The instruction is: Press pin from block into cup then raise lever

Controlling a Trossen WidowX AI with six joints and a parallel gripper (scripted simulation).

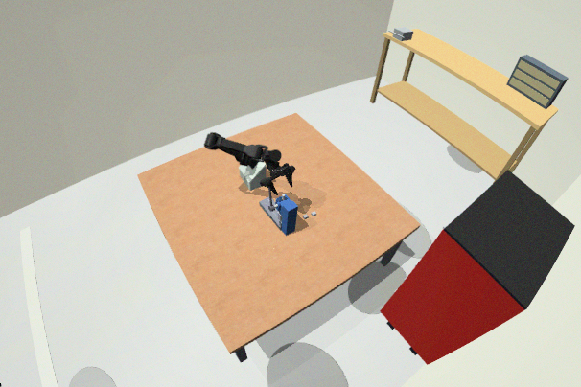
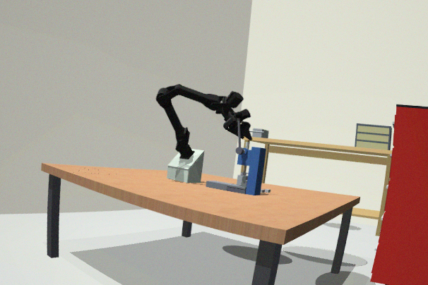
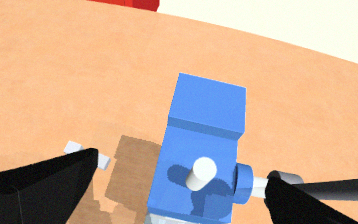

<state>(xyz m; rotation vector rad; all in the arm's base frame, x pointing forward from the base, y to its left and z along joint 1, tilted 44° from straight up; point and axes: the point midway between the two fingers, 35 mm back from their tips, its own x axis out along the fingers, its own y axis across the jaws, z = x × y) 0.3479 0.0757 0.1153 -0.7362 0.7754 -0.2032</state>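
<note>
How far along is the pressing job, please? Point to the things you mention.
The block (image 2: 241, 180) looks placed on the press bed (image 2: 220, 185). In hand: the open claw (image 1: 284, 188) (image 2: 248, 128) is up at the lever (image 1: 270, 197) (image 2: 239, 135) (image 3: 330, 190), which stands upright. The pull, return and release seem left.
</note>
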